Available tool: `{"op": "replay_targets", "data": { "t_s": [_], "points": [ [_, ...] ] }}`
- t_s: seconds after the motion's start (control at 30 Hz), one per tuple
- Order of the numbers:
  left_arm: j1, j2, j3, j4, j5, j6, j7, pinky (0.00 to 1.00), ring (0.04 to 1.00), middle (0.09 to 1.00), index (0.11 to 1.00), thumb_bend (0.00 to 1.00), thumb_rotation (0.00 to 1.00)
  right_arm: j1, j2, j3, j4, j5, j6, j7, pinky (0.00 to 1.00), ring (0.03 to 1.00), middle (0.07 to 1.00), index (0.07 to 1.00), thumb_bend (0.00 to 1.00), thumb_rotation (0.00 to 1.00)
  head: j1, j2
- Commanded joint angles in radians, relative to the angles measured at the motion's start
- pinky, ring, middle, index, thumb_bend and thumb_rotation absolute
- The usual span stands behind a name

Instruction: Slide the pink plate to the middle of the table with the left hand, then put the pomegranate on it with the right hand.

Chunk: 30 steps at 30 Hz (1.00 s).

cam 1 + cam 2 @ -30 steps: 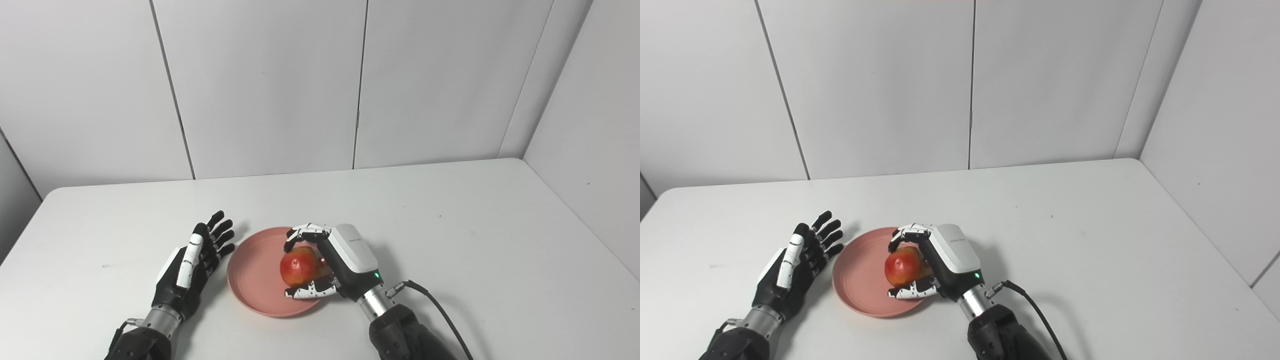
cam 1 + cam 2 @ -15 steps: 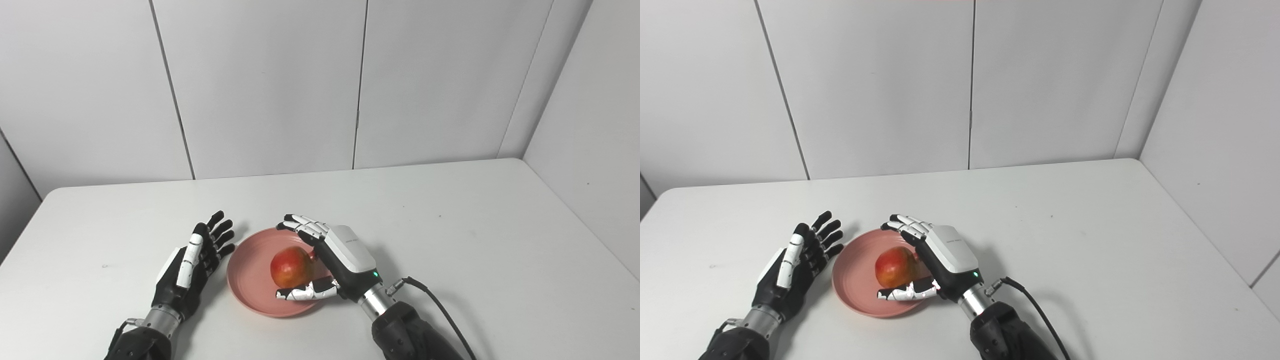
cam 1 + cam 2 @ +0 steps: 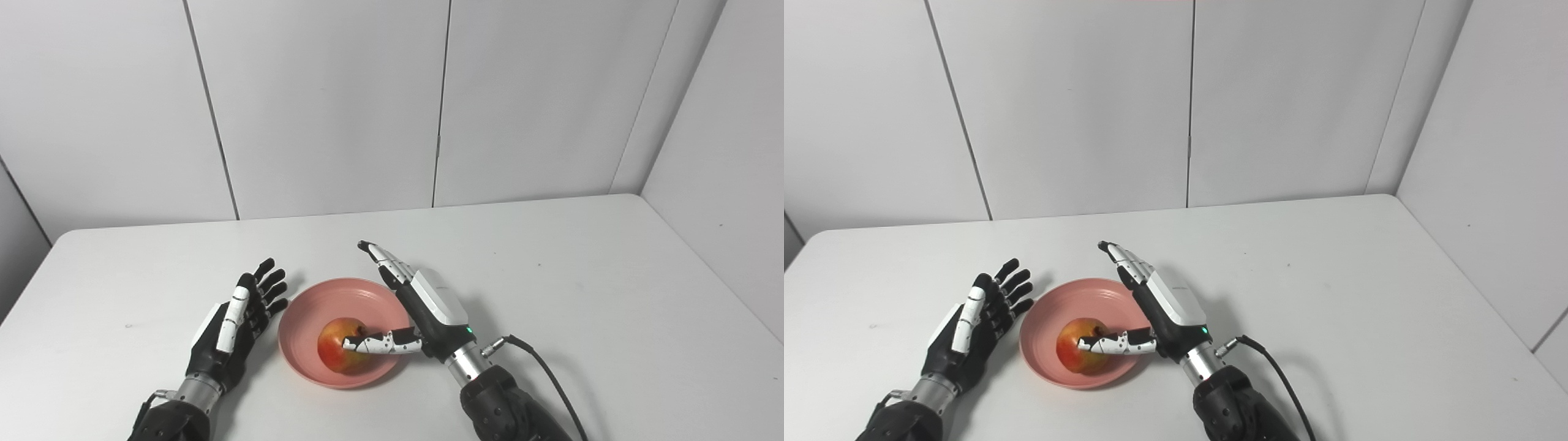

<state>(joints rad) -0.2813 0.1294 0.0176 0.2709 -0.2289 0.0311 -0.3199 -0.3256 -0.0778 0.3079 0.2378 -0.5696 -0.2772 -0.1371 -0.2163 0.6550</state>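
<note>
The pink plate (image 3: 306,306) lies on the white table near its front middle. A red and yellow pomegranate (image 3: 334,351) rests in the plate's front part. My right hand (image 3: 422,306) is open at the plate's right rim, fingers stretched straight out toward the back. Its thumb reaches left across the front of the pomegranate; I cannot tell whether it touches the fruit. My left hand (image 3: 236,321) lies open on the table just left of the plate, fingers spread, close to the rim without holding it.
The white table (image 3: 551,275) runs to grey wall panels at the back and right. A black cable (image 3: 551,386) trails from my right wrist over the table's front right.
My right hand has opened and let go of the pomegranate, which has settled lower and farther left in the plate. The fingers have straightened out toward the back. My left hand and the plate stayed still.
</note>
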Motion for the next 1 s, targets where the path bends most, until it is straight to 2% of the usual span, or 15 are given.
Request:
{"op": "replay_targets", "data": {
  "t_s": [0.0,0.03,0.07,0.27,0.53,0.63,0.8,0.97],
  "points": [
    [-0.023,0.003,-0.001,-0.022,0.007,-0.009,0.005,0.92,0.953,0.953,0.95,0.67,0.99,-0.03,0.018,-0.023,-0.018,0.028,-0.053,-0.038,0.9,0.952,0.993,0.999,0.59,0.58,0.001,0.0],
    [-0.023,0.003,-0.001,-0.023,0.007,-0.009,0.006,0.92,0.954,0.954,0.95,0.67,0.99,-0.028,0.027,-0.037,-0.015,0.042,-0.043,-0.044,0.9,0.952,0.993,1.0,0.59,0.58,0.004,0.001],
    [-0.024,0.003,-0.001,-0.023,0.008,-0.01,0.007,0.93,0.955,0.956,0.952,0.67,0.99,-0.025,0.037,-0.05,-0.016,0.064,-0.03,-0.043,0.88,0.947,0.993,1.0,0.61,0.64,0.004,0.001],
    [-0.026,-0.004,0.0,-0.018,0.022,-0.022,0.013,0.91,0.95,0.951,0.945,0.69,0.96,-0.009,0.069,-0.108,-0.047,0.187,0.063,0.021,0.92,0.973,1.0,1.0,0.63,0.76,0.034,0.004],
    [-0.023,-0.019,-0.008,-0.03,0.035,-0.016,0.032,0.91,0.946,0.95,0.949,0.67,0.97,0.001,0.068,-0.141,-0.092,0.253,0.149,0.074,0.94,0.984,1.0,1.0,0.54,0.93,0.077,0.006],
    [-0.021,-0.022,-0.012,-0.034,0.046,-0.017,0.039,0.91,0.944,0.948,0.949,0.67,0.97,0.003,0.064,-0.146,-0.093,0.261,0.154,0.083,0.95,0.989,1.0,1.0,0.52,0.96,0.088,0.006],
    [-0.022,-0.037,-0.019,-0.049,0.04,0.01,0.05,0.92,0.947,0.949,0.944,0.68,0.96,0.007,0.06,-0.168,-0.104,0.306,0.184,0.107,0.96,0.992,1.0,0.999,0.52,0.98,0.147,0.005],
    [-0.018,-0.053,-0.022,-0.057,0.05,0.016,0.066,0.93,0.951,0.952,0.95,0.68,0.95,0.016,0.055,-0.186,-0.123,0.345,0.219,0.13,0.93,0.978,0.998,0.997,0.53,1.0,0.185,0.002]
  ]
}}
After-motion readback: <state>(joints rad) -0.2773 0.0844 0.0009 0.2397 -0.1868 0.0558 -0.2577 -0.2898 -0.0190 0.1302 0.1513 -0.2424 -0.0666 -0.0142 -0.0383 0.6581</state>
